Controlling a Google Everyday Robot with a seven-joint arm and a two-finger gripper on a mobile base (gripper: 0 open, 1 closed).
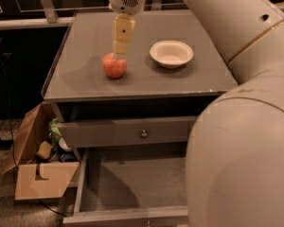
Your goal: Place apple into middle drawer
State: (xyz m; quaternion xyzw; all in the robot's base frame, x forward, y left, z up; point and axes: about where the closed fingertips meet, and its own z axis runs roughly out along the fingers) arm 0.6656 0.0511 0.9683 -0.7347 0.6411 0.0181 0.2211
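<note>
The tool (118,52) hangs straight above the apple (114,67) on the tabletop (85,82), tip at its top in the image; apart or together, cannot tell. The middle drawer (132,183) gapes nearer, lower.

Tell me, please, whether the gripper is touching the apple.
Cannot tell: the camera view shows the gripper overlapping the top of the apple, with neither contact nor gap plain.
</note>
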